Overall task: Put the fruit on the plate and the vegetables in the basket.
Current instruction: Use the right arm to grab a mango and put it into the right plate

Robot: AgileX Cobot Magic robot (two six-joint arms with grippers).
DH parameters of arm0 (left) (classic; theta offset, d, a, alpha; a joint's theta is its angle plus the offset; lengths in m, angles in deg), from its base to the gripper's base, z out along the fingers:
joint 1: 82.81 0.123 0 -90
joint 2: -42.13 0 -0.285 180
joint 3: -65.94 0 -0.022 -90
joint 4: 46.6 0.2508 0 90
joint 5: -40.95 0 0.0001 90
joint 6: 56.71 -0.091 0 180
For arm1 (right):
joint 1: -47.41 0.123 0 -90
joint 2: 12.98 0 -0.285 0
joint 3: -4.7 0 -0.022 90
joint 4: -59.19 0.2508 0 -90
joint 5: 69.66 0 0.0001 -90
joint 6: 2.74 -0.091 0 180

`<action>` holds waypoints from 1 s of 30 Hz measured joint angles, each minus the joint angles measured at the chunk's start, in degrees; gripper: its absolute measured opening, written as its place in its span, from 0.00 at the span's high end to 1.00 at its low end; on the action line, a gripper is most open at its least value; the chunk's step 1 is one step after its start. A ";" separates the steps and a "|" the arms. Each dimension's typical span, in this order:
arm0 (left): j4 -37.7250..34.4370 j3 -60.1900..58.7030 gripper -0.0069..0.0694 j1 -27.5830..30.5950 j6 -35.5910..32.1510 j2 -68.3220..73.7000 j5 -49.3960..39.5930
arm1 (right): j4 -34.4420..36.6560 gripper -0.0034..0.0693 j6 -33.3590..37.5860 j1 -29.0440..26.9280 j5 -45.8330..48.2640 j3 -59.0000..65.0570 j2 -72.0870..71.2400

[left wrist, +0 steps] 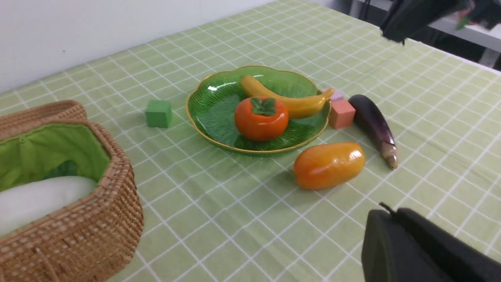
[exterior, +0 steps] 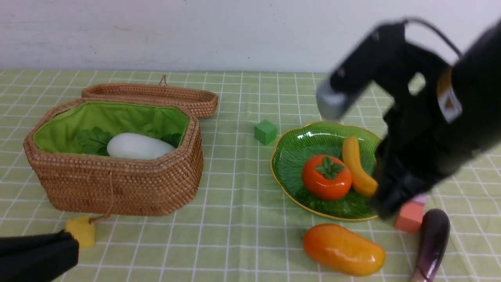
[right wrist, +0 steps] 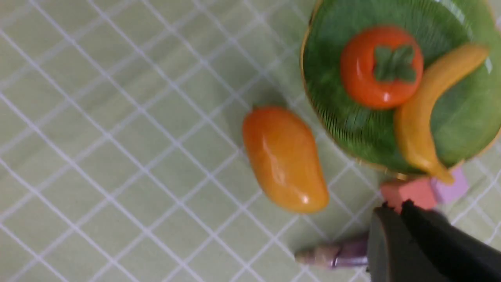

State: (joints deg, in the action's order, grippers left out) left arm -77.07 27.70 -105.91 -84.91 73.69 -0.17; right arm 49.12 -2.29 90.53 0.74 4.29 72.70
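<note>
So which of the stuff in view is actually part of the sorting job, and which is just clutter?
Job:
- basket, with the radish in it
- plate, with the persimmon and banana on it
- mango and eggplant, both unsorted

Lying about:
- green cube
- yellow cube
- salmon cube
- lilac cube

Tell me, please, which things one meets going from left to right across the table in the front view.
From the left: basket → green cube → plate → eggplant. Other things overlap these, so I leave them out.
</note>
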 joint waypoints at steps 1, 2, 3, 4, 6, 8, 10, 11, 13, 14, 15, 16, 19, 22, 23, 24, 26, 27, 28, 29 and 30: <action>-0.38 -0.02 0.92 0.00 -0.72 0.00 -0.42 | 0.32 0.72 -0.45 -1.53 -3.26 6.61 -0.29; -0.46 -0.02 0.92 0.00 -0.91 0.00 -0.43 | 0.46 0.64 -0.45 -2.55 -5.80 9.65 -0.08; -0.51 -0.02 0.92 0.00 -1.08 0.00 -0.48 | 0.47 0.57 -0.13 -3.65 -8.07 11.74 0.48; -0.62 -0.02 0.92 0.00 -1.13 0.00 -0.48 | 0.66 0.47 0.09 -4.83 -11.06 13.91 1.22; -0.92 -0.02 0.92 0.00 -1.20 0.00 -0.48 | 1.35 0.32 0.31 -6.56 -15.91 16.32 3.00; -1.22 -0.02 0.92 0.00 -1.24 0.00 -0.48 | 2.13 0.13 1.41 -8.84 -20.76 17.54 6.08; -1.31 -0.02 0.92 0.00 -1.24 0.00 -0.48 | 2.20 0.05 3.61 -10.02 -23.39 17.65 9.55; -1.45 -0.02 0.92 0.00 -1.24 0.00 -0.48 | 2.25 0.03 4.55 -10.34 -24.18 17.72 11.28; -1.53 -0.02 0.92 0.00 -1.24 0.00 -0.48 | 2.45 0.03 5.35 -10.46 -24.80 17.72 13.26; -1.70 -0.02 0.92 0.00 -1.24 0.00 -0.48 | 2.72 0.03 6.20 -10.46 -25.36 17.83 15.38; -1.71 -0.02 0.92 0.00 -1.24 0.00 -0.48 | 3.04 0.04 6.91 -10.46 -25.65 17.83 16.46; -1.78 -0.02 0.92 0.00 -1.24 0.00 -0.55 | 3.42 0.04 7.48 -10.46 -26.13 17.83 17.64; -1.82 -0.02 0.92 0.00 -1.27 0.00 -1.25 | 3.86 0.06 9.87 -10.46 -27.92 17.87 21.17; -1.82 -0.02 0.92 0.00 -1.31 0.00 -1.74 | 5.53 0.08 11.61 -10.46 -28.75 17.87 22.87; -1.82 -0.02 0.92 0.00 -1.31 0.00 -1.74 | 5.53 0.08 11.61 -10.46 -28.75 17.87 22.97; -1.87 -0.02 0.92 0.00 -1.35 0.00 -1.79 | 7.74 0.10 13.44 -10.46 -28.79 17.87 23.73; -1.87 -0.02 0.92 0.00 -1.35 0.00 -1.79 | 9.12 0.12 14.54 -10.46 -28.72 17.87 23.91; -1.87 -0.02 0.92 0.00 -1.38 0.00 -1.86 | 11.60 0.14 16.42 -10.46 -28.73 17.87 23.99; -1.87 -0.02 0.92 0.00 -1.42 0.00 -1.86 | 13.21 0.16 17.37 -10.46 -28.73 17.87 23.99; -1.87 -0.02 0.92 0.00 -1.42 0.00 -1.91 | 14.38 0.18 18.40 -10.46 -28.73 17.87 23.99; -1.87 -0.02 0.92 0.00 -1.42 0.00 -1.91 | 15.40 0.20 19.02 -10.46 -28.73 17.87 23.99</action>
State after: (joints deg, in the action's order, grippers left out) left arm -78.94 27.68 -105.91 -86.33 73.69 -2.08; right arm 64.52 16.73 80.07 -27.99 22.16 96.69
